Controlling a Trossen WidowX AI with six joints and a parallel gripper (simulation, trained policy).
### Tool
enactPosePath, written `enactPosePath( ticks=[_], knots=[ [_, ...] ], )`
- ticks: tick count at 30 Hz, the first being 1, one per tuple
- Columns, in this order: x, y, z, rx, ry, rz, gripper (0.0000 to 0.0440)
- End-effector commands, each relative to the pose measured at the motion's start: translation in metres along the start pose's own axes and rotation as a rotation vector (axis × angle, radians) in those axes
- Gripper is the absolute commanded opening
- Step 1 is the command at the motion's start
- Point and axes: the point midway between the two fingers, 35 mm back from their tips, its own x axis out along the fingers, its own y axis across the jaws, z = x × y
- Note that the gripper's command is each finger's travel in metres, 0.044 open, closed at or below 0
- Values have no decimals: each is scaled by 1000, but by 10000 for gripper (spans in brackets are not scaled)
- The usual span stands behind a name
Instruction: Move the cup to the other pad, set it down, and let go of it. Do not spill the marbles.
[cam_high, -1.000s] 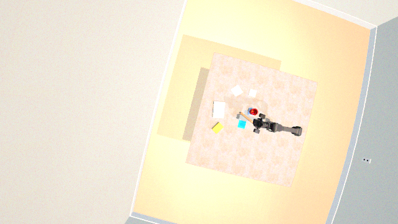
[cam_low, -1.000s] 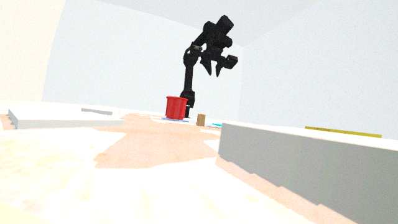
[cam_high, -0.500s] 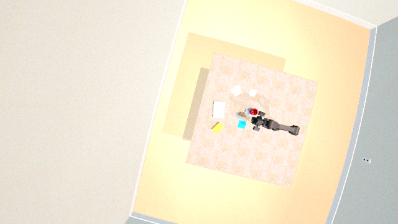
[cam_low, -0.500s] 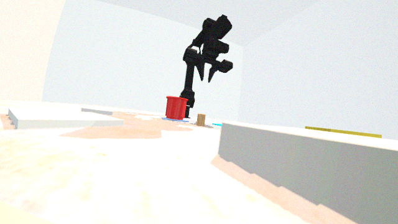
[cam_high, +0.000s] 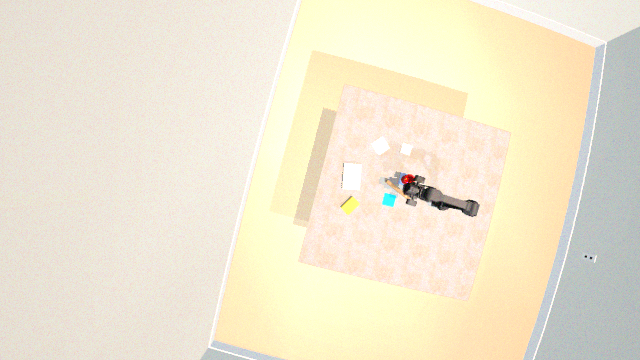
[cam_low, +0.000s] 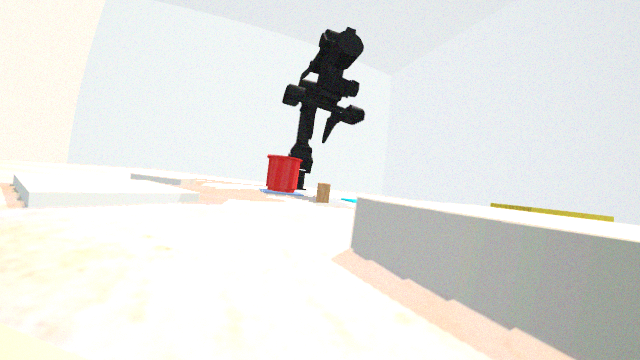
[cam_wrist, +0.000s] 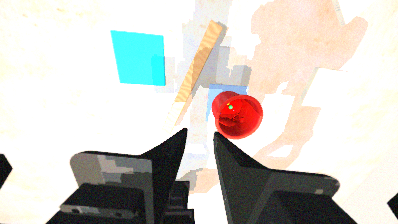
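A red cup (cam_high: 407, 179) (cam_low: 283, 173) (cam_wrist: 237, 116) stands upright on the blue pad (cam_low: 270, 191) (cam_wrist: 227, 88). A few small marbles (cam_wrist: 230, 106) show inside it in the wrist view. The other pad is cyan (cam_high: 389, 200) (cam_low: 349, 200) (cam_wrist: 140, 59) and bare, to the left of the cup in the wrist view. My gripper (cam_wrist: 200, 133) is partly open with nothing between its fingers. It is above the table, and in the wrist view the cup is just beyond the right fingertip, not between the fingers.
A long wooden block (cam_high: 397, 189) (cam_low: 323, 192) (cam_wrist: 200, 62) lies between the two pads. A white box (cam_high: 352, 176) and a yellow block (cam_high: 350, 205) (cam_low: 550, 212) lie farther from the arm. Two white slabs (cam_high: 380, 145) (cam_high: 406, 149) lie on the cup's side of the table.
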Motion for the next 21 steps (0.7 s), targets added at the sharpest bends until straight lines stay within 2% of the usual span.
enactPosePath(
  ticks=[1, 21],
  knots=[
    [10, -5, -1, -11, 24, -8, 145],
    [69, -27, -8, -94, 99, -2, 170]
  ],
)
